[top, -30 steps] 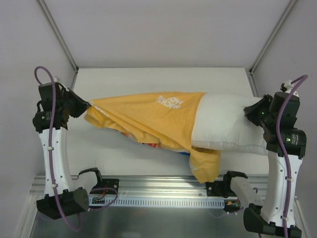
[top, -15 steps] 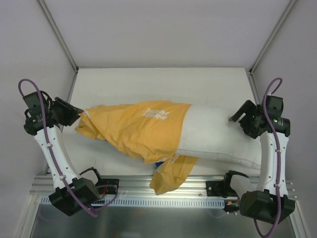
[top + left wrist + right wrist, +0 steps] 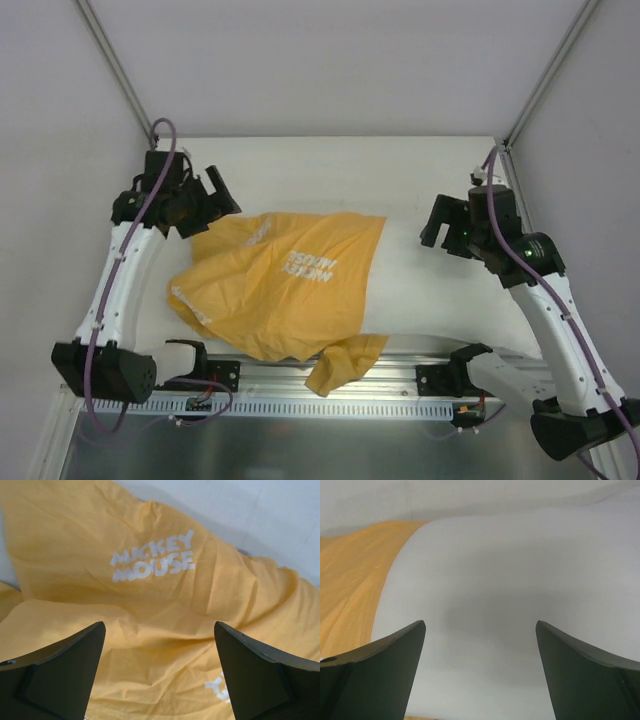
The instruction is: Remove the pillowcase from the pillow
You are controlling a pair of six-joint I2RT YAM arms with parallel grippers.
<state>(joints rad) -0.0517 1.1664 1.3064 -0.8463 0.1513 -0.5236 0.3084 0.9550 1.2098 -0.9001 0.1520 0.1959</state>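
Orange-yellow, thin and crumpled, the pillowcase [image 3: 290, 290] is lying at centre left of the frame, seemingly still covering the left end of the plump, smooth white pillow [image 3: 495, 605], so the last stretch is waiting to be drawn off. Left hand [image 3: 205, 203] and right hand [image 3: 440, 228] are hovering with fingers spread apart, gripping nothing

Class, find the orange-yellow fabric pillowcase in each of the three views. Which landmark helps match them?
Top external: orange-yellow fabric pillowcase, crumpled, left of centre.
Left wrist: it fills most of the picture.
Right wrist: only a strip at the left edge.
Landmark: the white MICKEY MOUSE lettering, in the top and left wrist views only.
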